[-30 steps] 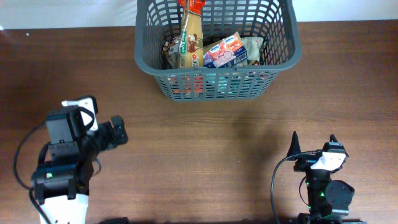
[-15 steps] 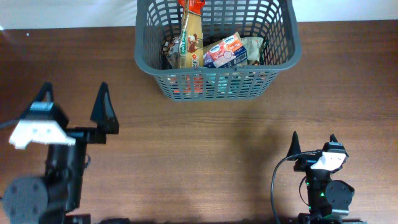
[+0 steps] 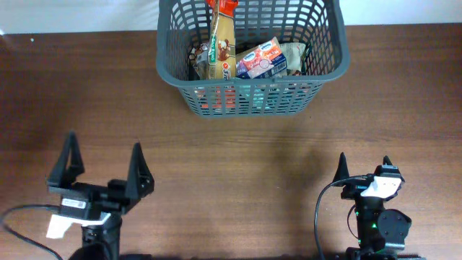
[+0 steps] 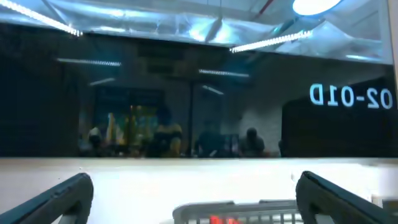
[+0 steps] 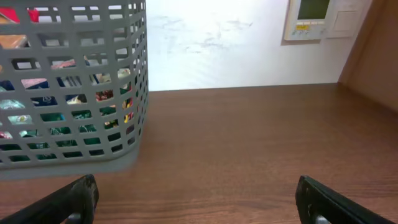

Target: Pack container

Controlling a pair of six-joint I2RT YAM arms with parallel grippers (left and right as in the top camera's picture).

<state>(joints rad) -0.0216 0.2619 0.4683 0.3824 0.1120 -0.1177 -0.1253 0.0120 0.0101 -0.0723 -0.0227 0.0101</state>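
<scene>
**Q:** Brown wood-grain table (image 3: 238, 155), seen from overhead — where does the container sit, and why are the arms so far from it?

**A:** The container (image 3: 249, 101), a dark grey plastic basket with rounded corners and lattice-slotted walls, stands at the middle of the table's far edge, against a white wall. Glossy snack packs (image 3: 263, 61) lie jumbled inside, one tall pack (image 3: 220, 43) leaning on end. No loose item shows on the bare wood, so packing looks finished or nearly so. The left gripper (image 3: 103, 162) sits near the front-left corner, the right gripper (image 3: 363, 167) near the front-right; both are well apart from the container, the right one still, the left one moving.

**Q:** Left wrist view — what state are the fingers in?

**A:** Both dark fingers (image 4: 56, 199) stand at the frame's lower corners, spread wide with nothing between them. The camera tilts upward: a dark reflective window band fills most of the frame, and only the container's grey rim (image 4: 236, 210) shows at the bottom.

**Q:** Right wrist view?

**A:** Spread wide and empty as well — fingertips (image 5: 336, 202) at the lower corners. The container wall (image 5: 74, 81) fills the left side, coloured packs visible through its slots; matte wood runs right toward a pale wall with a small panel (image 5: 310, 18).
</scene>
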